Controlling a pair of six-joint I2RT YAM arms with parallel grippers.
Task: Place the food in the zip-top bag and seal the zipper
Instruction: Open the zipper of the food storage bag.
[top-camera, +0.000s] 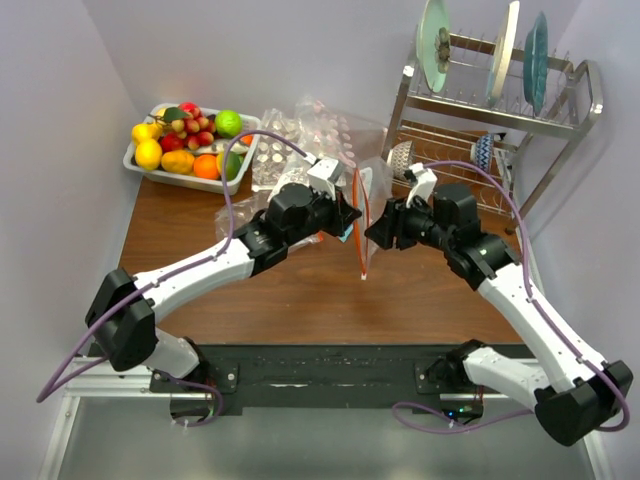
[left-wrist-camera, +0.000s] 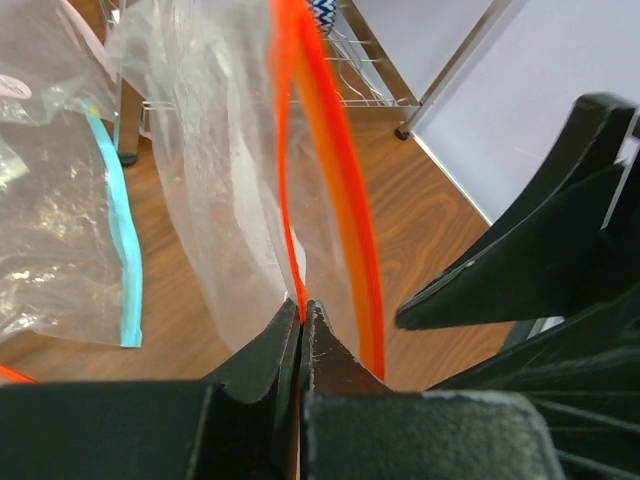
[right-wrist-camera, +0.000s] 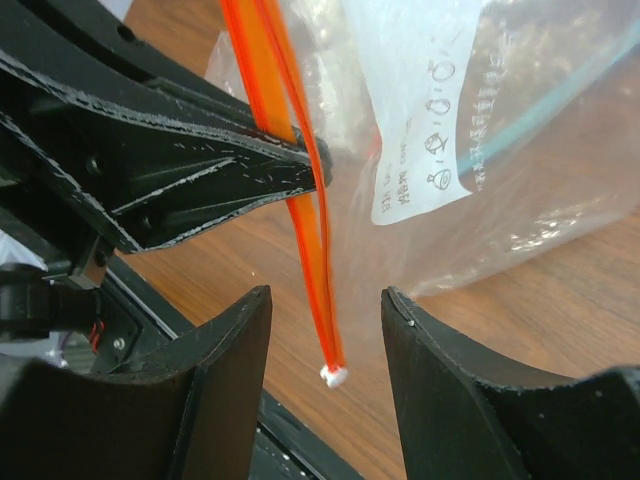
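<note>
Right wrist view: my right gripper (right-wrist-camera: 325, 300) stands spread, the zipper (right-wrist-camera: 312, 250) passing end-first between its fingers, long axis along the gap; my left gripper (left-wrist-camera: 303, 312) pinches the same strip just beyond.

The tray (top-camera: 180, 183) with the food (top-camera: 185, 140) stands at the far left of the bench (top-camera: 300, 290), and the dish rack (top-camera: 480, 130) at the far right. The zip-top bag (top-camera: 375, 188) is over the middle, its zipper (top-camera: 360, 240) between the left gripper (top-camera: 350, 215) and the right gripper (top-camera: 372, 232). Other bags (top-camera: 300, 140) lie behind it.
</note>
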